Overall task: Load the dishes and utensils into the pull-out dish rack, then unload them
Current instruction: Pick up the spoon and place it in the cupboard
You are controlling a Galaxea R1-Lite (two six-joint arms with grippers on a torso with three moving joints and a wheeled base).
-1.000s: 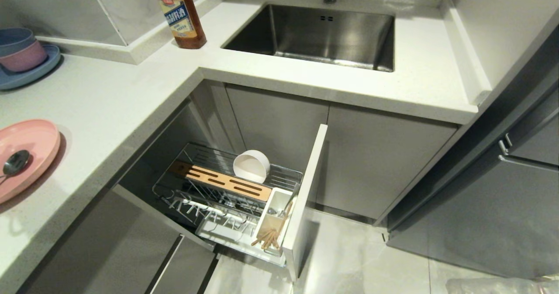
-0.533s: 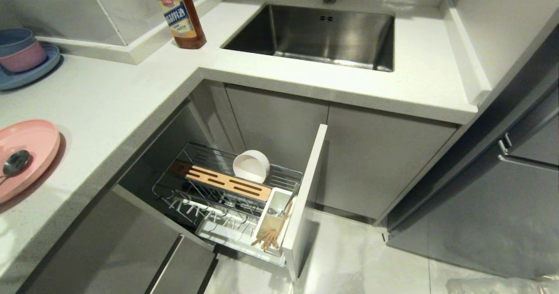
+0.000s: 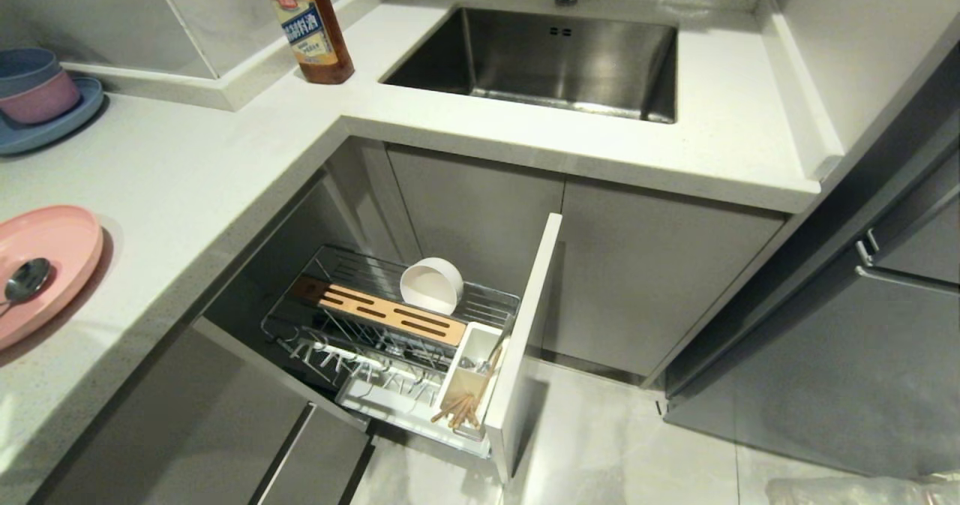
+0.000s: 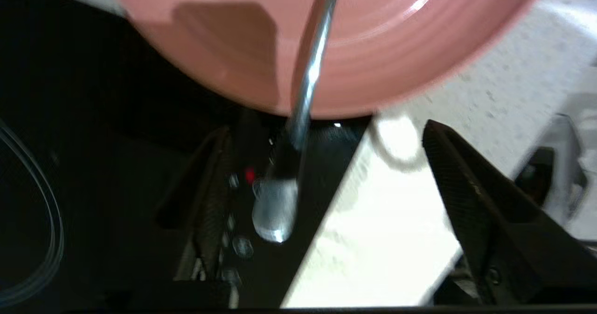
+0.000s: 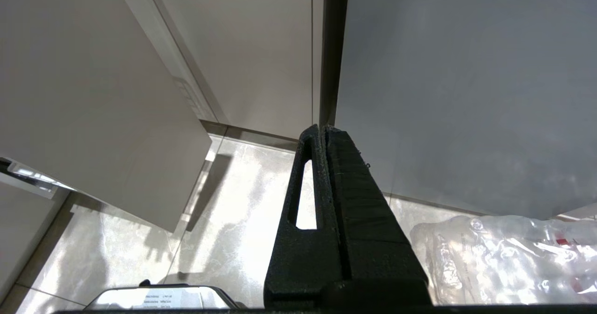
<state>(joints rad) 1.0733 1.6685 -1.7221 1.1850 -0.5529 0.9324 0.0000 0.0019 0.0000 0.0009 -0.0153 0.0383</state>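
My left gripper (image 4: 326, 183) has its fingers wide around the spoon (image 4: 298, 118); its handle runs lengthwise between them, onto the pink plate (image 4: 396, 48).

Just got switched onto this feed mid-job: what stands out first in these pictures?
The pull-out dish rack hangs open under the counter's corner, with the white bowl on its side at the back and the chopsticks in the utensil cup. On the counter at far left, the spoon lies on the pink plate, its handle between the open left gripper's fingers.
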